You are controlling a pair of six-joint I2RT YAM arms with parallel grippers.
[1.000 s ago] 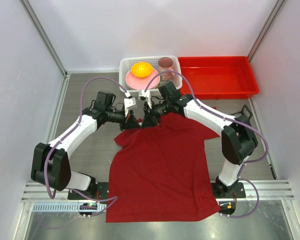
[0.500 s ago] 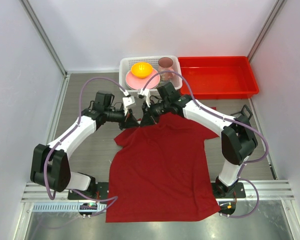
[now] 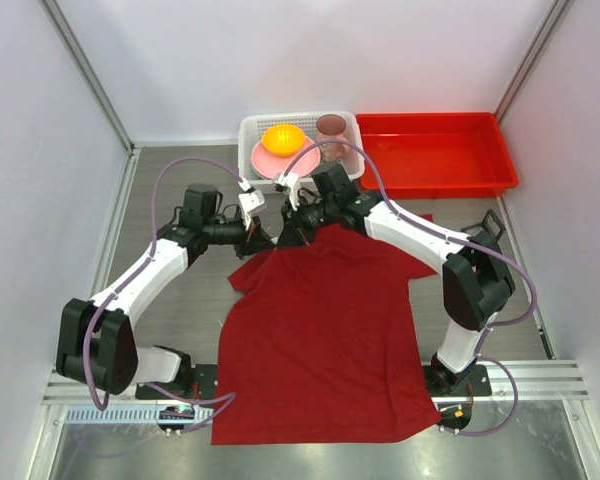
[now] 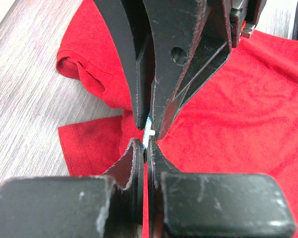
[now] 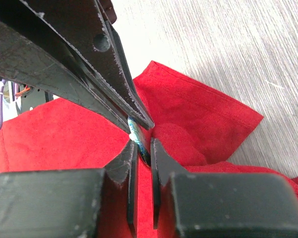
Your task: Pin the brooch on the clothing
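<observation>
Nearest me, the shirt [image 3: 320, 330] lies flat between the two arm bases, its hem reaching the near edge of the table [image 3: 170, 190]. Its far end is drawn up into a small peak. Both claws meet tip to tip at that peak, the left claw [image 3: 266, 246] coming in from the left and the right claw [image 3: 284, 241] from the right.

From overhead the meeting point is only two black wedges nose to nose, and the brooch cannot be made out. The wrist cameras do show it. In the right wrist view the brooch [image 5: 136, 132] is a thin, pale blue-green sliver seen edge-on. It stands just where the four fingertips come together, with red cloth bunched behind it. In the left wrist view it is a small whitish speck at the right claw's tips, directly above the left claw's own.

The left claw's fingers are pressed together with their tips touching the brooch; whether they pinch it I cannot tell. The right claw's fingers are drawn in to a slim slot, clamped on the brooch's lower edge.

Just by the left claw a sleeve [image 4: 84, 72] lies rumpled on the table. Beyond both claws stands a white basket [image 3: 248, 130] holding an orange bowl [image 3: 283, 138], a pink plate [image 3: 268, 162] and a brownish cup [image 3: 331, 127]. To the right of the basket is a red tray [image 3: 440, 160].
</observation>
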